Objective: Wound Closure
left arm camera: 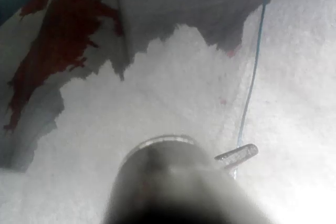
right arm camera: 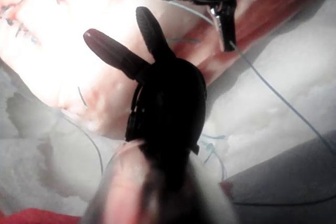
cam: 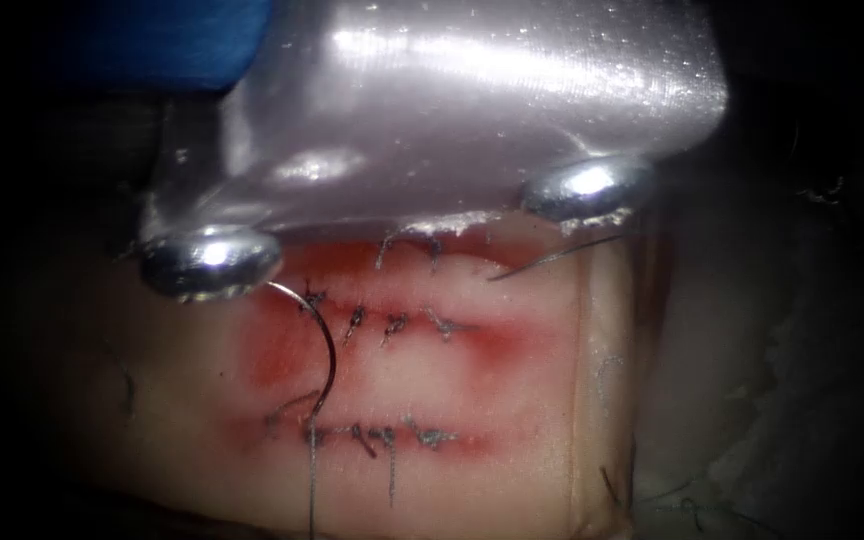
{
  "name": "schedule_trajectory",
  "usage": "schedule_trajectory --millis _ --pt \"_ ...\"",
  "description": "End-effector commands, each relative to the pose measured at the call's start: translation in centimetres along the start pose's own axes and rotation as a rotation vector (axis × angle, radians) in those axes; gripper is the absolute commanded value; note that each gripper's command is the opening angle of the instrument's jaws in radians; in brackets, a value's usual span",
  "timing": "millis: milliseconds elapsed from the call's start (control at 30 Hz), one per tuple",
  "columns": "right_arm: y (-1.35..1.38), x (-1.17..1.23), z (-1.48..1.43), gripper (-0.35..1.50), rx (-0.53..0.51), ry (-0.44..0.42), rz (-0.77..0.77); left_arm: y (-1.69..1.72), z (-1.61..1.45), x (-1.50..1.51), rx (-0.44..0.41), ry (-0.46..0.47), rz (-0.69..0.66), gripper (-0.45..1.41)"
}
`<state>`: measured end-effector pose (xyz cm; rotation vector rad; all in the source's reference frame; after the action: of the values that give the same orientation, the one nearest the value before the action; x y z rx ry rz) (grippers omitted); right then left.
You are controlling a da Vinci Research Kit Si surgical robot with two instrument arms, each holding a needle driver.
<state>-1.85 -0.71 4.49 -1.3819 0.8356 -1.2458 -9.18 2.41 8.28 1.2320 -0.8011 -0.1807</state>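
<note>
**A:** Needle (cam: 329, 350): it lies curved on the tissue (cam: 552, 400), towards the tissue's left edge. It spans from the middle row of stitches (cam: 392, 325) to the row nearest the front edge. I cannot tell whether either end sits in the tissue.

**B:** How would it handle?

**A:** I'd judge it light, stiff and slick, so likely to swivel in a loose grip. Best taken on the body of the curve, away from the sharp tip and from the end where the thread (left arm camera: 255, 66) joins. The tissue under it looks soft and wet with red fluid (cam: 497, 340), so it would give way.

**B:** And the tools?

**A:** The right wrist view shows the right tool (right arm camera: 115, 23) with its jaws spread wide, holding nothing, above the tissue. The left tool (left arm camera: 236, 156) appears clamped on the thread, off the tissue over white cloth (left arm camera: 173, 87); the endoscope view tells neither.

**B:** What does the endoscope view add?

**A:** Part of the needle's curve and all three stitch rows.
</note>
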Motion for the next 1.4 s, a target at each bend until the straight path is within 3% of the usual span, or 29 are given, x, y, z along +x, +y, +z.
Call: schedule_trajectory --millis 33,600,633,667,767,867,933,1000,1033,1067,1167,1400 --pt "-0.02 0.08 0.05 1.4 -0.002 0.0 0.01 0.06 -0.04 -0.09 -0.007 -0.006 -0.008 -0.45" --pt "-0.02 0.12 0.07 1.4 -0.003 -0.001 0.013 0.17 0.04 -0.07 -0.048 -0.026 -0.036 -0.45" --pt "-0.02 0.12 0.07 1.4 -0.003 -0.001 0.019 0.16 0.05 -0.08 -0.049 -0.027 -0.036 -0.28" --pt "-0.02 0.13 0.07 1.4 -0.004 0.0 0.018 0.16 0.06 -0.09 -0.049 -0.028 -0.037 -0.25" --pt "-0.01 0.15 0.07 1.4 -0.005 0.0 0.017 0.14 0.07 -0.13 -0.049 -0.031 -0.038 -0.43" --pt "-0.01 0.16 0.08 1.4 -0.005 0.0 0.017 0.15 0.07 -0.16 -0.049 -0.033 -0.039 -0.45" --pt "-0.01 0.16 0.08 1.41 -0.005 0.0 0.017 0.16 0.06 -0.17 -0.05 -0.034 -0.04 -0.32" --pt "-0.01 0.16 0.07 1.41 -0.005 0.0 0.023 0.18 0.05 -0.18 -0.05 -0.034 -0.04 -0.03" --pt "-0.01 0.16 0.07 1.41 -0.005 0.0 0.023 0.18 0.05 -0.18 -0.051 -0.034 -0.04 0.0" --pt "-0.01 0.16 0.07 1.41 -0.006 0.0 0.023 0.19 0.05 -0.19 -0.051 -0.035 -0.041 -0.01" --pt "0.0 0.16 0.07 1.41 -0.006 0.0 0.023 0.18 0.04 -0.19 -0.05 -0.035 -0.047 -0.45" --pt "0.0 0.17 0.08 1.41 -0.004 -0.002 0.028 -0.01 -0.33 -0.26 -0.048 -0.075 -0.045 -0.45"
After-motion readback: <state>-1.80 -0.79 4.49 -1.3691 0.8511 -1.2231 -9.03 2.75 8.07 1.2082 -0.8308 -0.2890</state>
